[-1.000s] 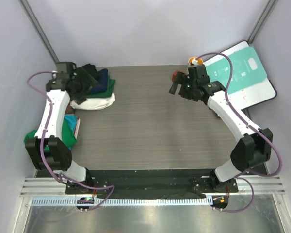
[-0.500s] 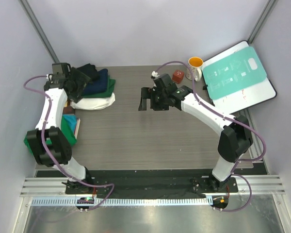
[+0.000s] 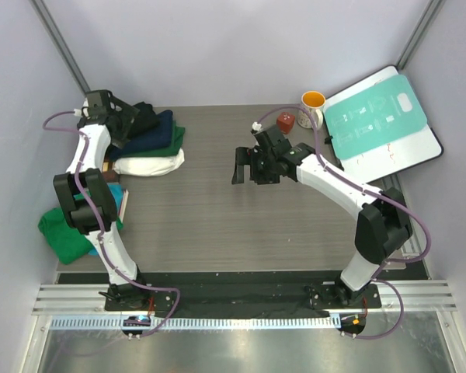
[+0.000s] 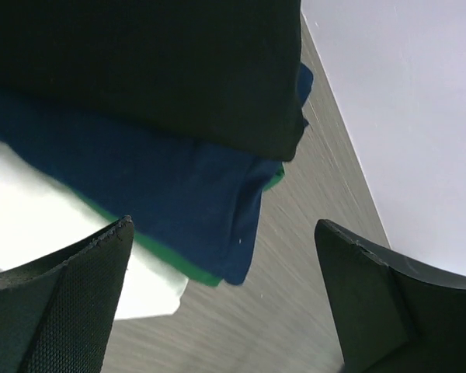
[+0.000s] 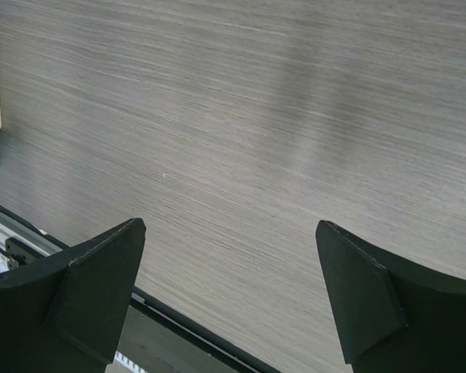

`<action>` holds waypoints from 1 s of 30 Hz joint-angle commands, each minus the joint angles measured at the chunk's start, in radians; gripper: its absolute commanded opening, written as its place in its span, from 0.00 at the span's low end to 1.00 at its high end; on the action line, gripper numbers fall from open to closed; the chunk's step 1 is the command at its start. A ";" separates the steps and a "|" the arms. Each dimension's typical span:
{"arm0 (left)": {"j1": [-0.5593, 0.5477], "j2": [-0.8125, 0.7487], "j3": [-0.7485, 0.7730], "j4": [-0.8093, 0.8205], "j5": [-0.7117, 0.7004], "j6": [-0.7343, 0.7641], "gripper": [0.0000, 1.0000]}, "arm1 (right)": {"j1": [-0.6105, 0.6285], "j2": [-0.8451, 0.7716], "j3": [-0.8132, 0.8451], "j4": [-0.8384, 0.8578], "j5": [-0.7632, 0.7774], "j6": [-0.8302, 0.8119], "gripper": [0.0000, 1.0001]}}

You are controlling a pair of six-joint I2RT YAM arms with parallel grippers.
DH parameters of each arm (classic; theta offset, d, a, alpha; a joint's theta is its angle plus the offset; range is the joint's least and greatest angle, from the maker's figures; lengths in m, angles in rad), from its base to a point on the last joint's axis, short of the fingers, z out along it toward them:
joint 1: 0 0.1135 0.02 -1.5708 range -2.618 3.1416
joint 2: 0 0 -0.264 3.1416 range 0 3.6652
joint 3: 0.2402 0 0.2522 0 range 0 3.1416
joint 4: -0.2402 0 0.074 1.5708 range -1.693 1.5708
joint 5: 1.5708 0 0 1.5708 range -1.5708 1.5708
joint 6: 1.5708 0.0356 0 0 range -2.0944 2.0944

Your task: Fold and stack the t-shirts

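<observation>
grey wood-grain table (image 3: 217, 210) between pale walls (image 3: 233, 47), t-shirts (image 3: 157, 138) stacked far-left.

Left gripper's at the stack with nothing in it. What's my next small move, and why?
Probably lower the left gripper to the black t-shirt on top of the folded stack, to grip it. Its jaws stand open and empty over that shirt. The right gripper is open over bare table.
</observation>
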 commanded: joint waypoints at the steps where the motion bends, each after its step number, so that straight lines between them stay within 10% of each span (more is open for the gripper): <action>1: 0.007 0.054 0.110 0.060 -0.033 0.007 0.98 | -0.001 -0.079 -0.033 0.023 0.009 -0.009 0.98; 30: 0.007 0.246 0.183 -0.003 -0.048 0.044 0.96 | -0.162 -0.066 -0.038 0.000 -0.011 0.006 0.99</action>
